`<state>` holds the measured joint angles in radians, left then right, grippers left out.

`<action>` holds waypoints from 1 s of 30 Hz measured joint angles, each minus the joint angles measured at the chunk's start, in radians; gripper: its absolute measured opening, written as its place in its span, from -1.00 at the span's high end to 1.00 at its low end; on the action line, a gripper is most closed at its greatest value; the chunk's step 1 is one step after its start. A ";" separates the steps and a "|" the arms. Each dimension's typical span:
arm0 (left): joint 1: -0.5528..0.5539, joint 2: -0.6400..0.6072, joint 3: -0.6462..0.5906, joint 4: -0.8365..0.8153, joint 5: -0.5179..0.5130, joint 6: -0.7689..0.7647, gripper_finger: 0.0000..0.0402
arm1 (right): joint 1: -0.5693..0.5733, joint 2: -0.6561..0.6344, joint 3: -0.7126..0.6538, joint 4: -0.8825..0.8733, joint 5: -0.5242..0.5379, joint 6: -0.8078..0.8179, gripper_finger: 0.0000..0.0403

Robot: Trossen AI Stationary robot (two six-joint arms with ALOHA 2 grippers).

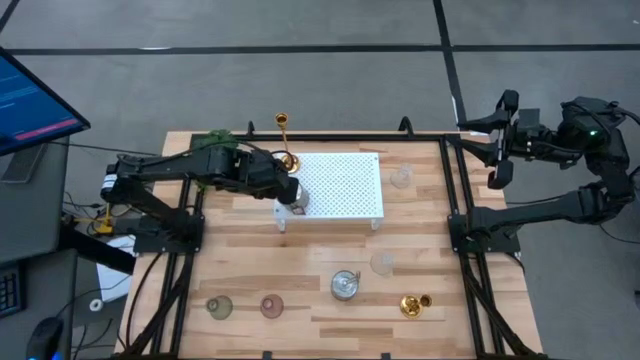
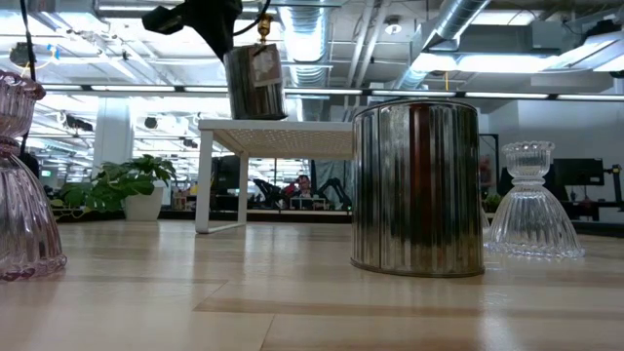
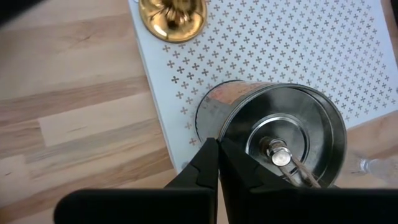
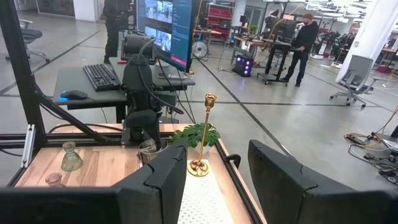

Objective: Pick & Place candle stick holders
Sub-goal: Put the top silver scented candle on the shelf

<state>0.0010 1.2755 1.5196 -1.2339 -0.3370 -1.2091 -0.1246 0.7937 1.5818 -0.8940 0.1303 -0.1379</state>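
Observation:
A silvery cup holder (image 3: 280,134) hangs at the near left corner of the white perforated stand (image 1: 345,185), with my left gripper (image 1: 292,198) shut on it. In the low view the cup (image 2: 255,83) is slightly tilted, its bottom at the level of the stand's top (image 2: 283,132); I cannot tell whether it touches. A tall gold holder (image 1: 283,140) stands by its round base on the stand's far left corner. My right gripper (image 1: 497,140) waits open beyond the table's right edge, nothing between its fingers. My left gripper holds the silvery cup by its rim (image 3: 225,130), on the side toward the table's left edge. One finger is inside the cup and one outside, pinching the wall. The fingers slant down from the left. The cup hangs below them, open end up and slightly tilted.
On the table's near part stand a greenish holder (image 1: 219,307), a pinkish one (image 1: 271,306), a second silvery cup (image 1: 345,285), a clear glass one (image 1: 382,263) and a gold one (image 1: 415,304). Another clear holder (image 1: 402,177) stands right of the stand. A leafy plant (image 1: 215,140) is far left.

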 joint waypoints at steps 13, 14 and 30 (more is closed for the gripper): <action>0.001 0.002 0.000 0.011 -0.002 0.006 0.82 | 0.000 0.000 0.000 0.000 -0.001 0.007 0.20; 0.001 0.002 0.000 0.012 -0.002 0.006 0.80 | 0.000 0.000 0.000 0.000 -0.001 0.007 0.20; -0.009 -0.086 0.000 0.030 0.131 0.018 0.59 | -0.002 0.225 0.001 0.016 0.054 0.112 0.14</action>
<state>-0.0084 1.1899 1.5192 -1.2036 -0.2058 -1.1909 -0.1265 1.0184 1.5829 -0.8777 0.1841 -0.0258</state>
